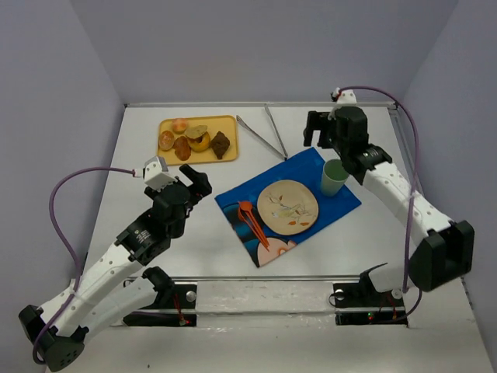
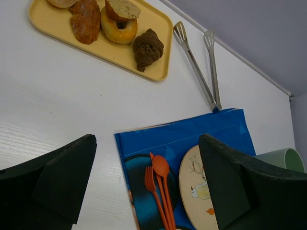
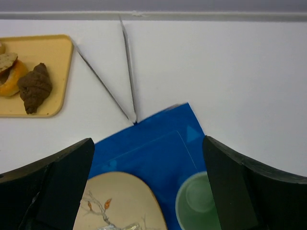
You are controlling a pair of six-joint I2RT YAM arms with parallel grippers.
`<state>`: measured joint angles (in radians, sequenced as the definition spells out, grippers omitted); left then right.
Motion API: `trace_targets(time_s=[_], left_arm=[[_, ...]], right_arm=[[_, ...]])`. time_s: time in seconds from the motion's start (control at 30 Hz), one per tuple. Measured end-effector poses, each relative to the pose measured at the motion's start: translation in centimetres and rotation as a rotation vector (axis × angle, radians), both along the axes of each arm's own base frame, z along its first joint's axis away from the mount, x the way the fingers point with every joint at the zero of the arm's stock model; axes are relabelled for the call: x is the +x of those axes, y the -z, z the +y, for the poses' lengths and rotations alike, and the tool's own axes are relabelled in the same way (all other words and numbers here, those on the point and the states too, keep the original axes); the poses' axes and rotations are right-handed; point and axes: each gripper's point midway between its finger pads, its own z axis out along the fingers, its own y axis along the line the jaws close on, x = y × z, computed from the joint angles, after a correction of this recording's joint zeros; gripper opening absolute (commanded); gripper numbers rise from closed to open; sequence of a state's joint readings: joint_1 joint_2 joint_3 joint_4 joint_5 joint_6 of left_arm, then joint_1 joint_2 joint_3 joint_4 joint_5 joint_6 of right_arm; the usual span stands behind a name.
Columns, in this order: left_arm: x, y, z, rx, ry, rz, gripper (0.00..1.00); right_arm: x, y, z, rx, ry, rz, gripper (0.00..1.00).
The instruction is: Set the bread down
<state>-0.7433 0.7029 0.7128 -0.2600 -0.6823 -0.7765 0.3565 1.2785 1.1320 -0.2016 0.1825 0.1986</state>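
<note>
Several pieces of bread (image 1: 192,140) lie on a yellow tray (image 1: 229,124) at the back left. Among them are a dark croissant (image 2: 147,48), a ring-shaped roll (image 2: 118,29) and a brown piece (image 2: 85,21). A beige plate (image 1: 288,206) with a bird print sits on a blue placemat (image 1: 311,167). My left gripper (image 1: 200,180) hovers open and holds nothing between tray and mat; its view looks down on the mat's left edge (image 2: 148,182). My right gripper (image 1: 317,132) is open with nothing in it above the mat's far corner (image 3: 148,187). From there I see the croissant (image 3: 34,87) on the tray (image 3: 57,62).
Metal tongs (image 1: 264,132) lie beyond the mat, between tray and right gripper. A green cup (image 1: 334,177) stands on the mat's right side, under the right arm. An orange fork and spoon (image 1: 252,221) lie left of the plate. Walls close in the table on three sides.
</note>
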Motion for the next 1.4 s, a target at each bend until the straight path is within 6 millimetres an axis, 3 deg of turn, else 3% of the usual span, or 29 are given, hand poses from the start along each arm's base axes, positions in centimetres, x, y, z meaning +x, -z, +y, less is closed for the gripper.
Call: trace_targets(time_s=[0.1, 0.2, 0.33, 0.5, 0.67, 0.8, 1.2, 1.33, 1.4], left_arm=[[0.0, 0.2, 0.2, 0.006, -0.009, 0.006, 0.99], [0.0, 0.3, 0.5, 0.015, -0.021, 0.011, 0.99], [-0.1, 0.5, 0.9, 0.027, -0.036, 0.014, 0.99], [-0.1, 0.6, 1.4, 0.042, -0.052, 0.018, 0.99], [0.0, 0.7, 1.8, 0.057, -0.070, 0.018, 0.99], [0.2, 0.9, 2.1, 0.076, -0.087, 0.023, 0.99], [0.5, 1.2, 2.6, 0.103, -0.117, 0.031, 0.99], [0.5, 1.2, 2.8, 0.104, -0.125, 0.030, 0.99], [0.5, 1.2, 2.9, 0.105, -0.129, 0.029, 0.99]], right_arm=[[4.1, 0.2, 3.4, -0.053, -0.082, 0.020, 1.00], [7.8, 2.0, 7.0, -0.118, -0.171, 0.058, 1.00], [12.1, 6.3, 10.7, -0.213, -0.274, 0.134, 1.00], [16.2, 13.7, 12.4, -0.350, -0.355, 0.247, 1.00], [17.3, 19.8, 12.7, -0.429, -0.399, 0.370, 1.00], [17.1, 22.3, 12.4, -0.456, -0.407, 0.430, 1.00], [18.0, 22.9, 13.3, -0.385, -0.445, 0.426, 0.98], [18.1, 23.1, 13.1, -0.318, -0.447, 0.444, 0.86], [18.2, 23.1, 13.2, -0.294, -0.448, 0.446, 0.75]])
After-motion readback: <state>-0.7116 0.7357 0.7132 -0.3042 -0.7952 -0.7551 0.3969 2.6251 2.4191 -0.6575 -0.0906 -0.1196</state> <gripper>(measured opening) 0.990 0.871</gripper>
